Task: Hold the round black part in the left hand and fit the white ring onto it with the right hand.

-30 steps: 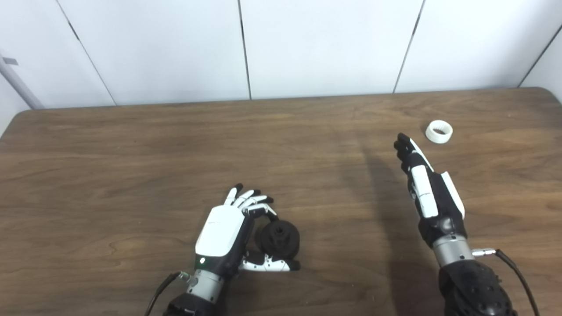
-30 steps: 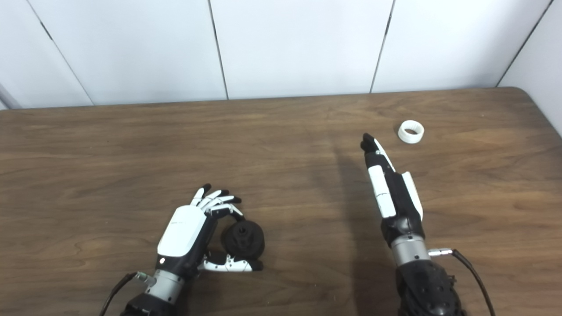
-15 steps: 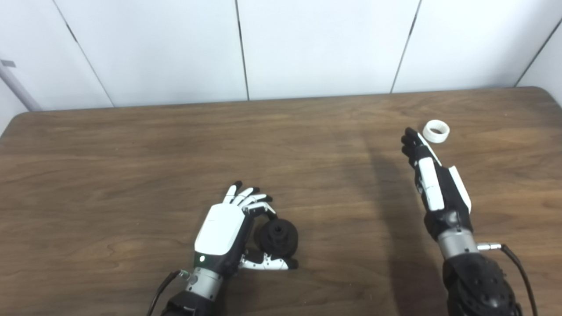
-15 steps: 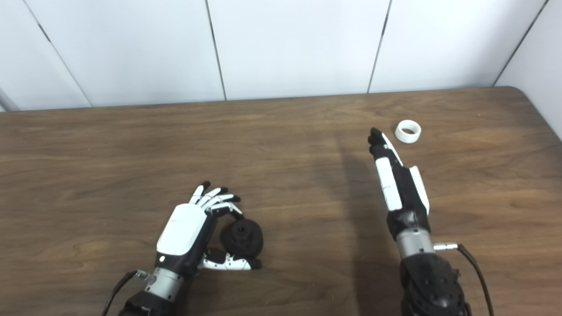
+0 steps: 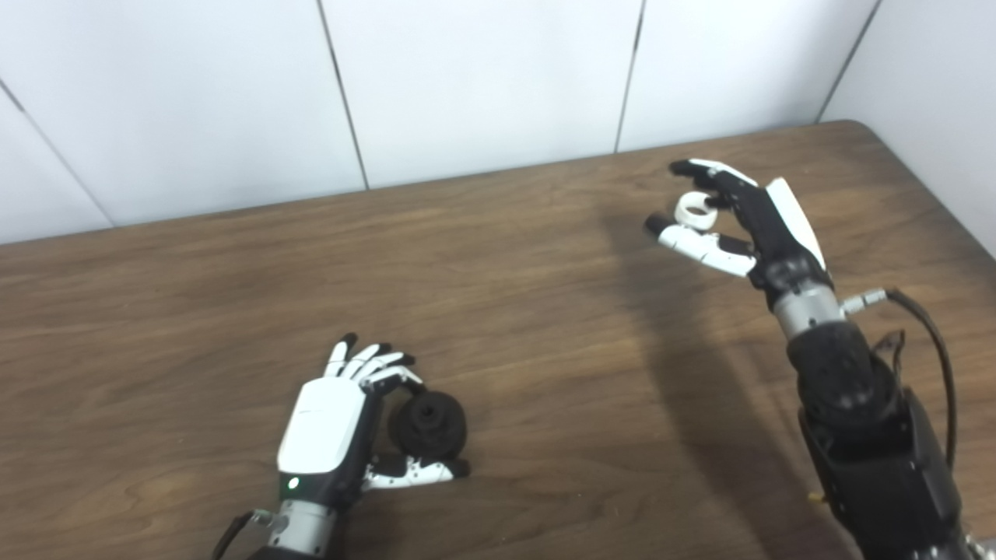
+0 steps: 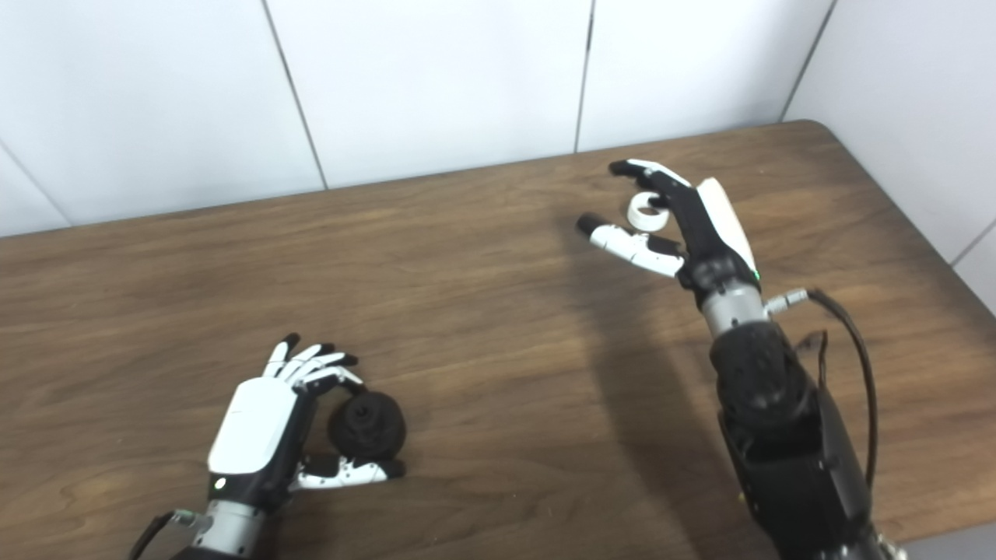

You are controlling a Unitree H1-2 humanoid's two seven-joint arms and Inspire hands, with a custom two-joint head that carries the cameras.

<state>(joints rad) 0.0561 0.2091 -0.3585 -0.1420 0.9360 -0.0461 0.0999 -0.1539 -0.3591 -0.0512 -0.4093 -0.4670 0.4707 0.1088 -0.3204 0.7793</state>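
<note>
Left hand point(image 5: 327, 435) sits low at the lower left of the frame, white back plate up, on the brown wood-grain table point(image 5: 194, 311). Round black part point(image 5: 428, 424) is just right of its palm, tucked between the curled fingers point(image 5: 373, 365) above and the thumb below; thumb and fingers look to be touching it, but whether it's truly gripped or only cradled on the tabletop I can't tell. Right hand point(image 5: 739, 222) is at the upper right of the frame, arm coming up from the lower right corner, black cable point(image 5: 934, 350) looping off the wrist. Its fingers are apart: upper fingers extended to the left, thumb stretched out below them, a clear gap between. Small white plastic ring point(image 5: 695, 211) shows in that gap, between fingers and thumb, hole facing up. Can't tell if any finger is actually touching the ring or if it just lies on the table behind the hand; no visible pinch on it. Ring and black part are well apart, ring far upper right, part lower left, bare wood between them. A dark shadow runs down the table below the right hand. Behind the table: white panelled wall point(image 5: 482, 78) with thin dark seams, wall corner at the upper right near the table's rounded corner point(image 5: 856, 128). Nothing stands between the two hands.
</note>
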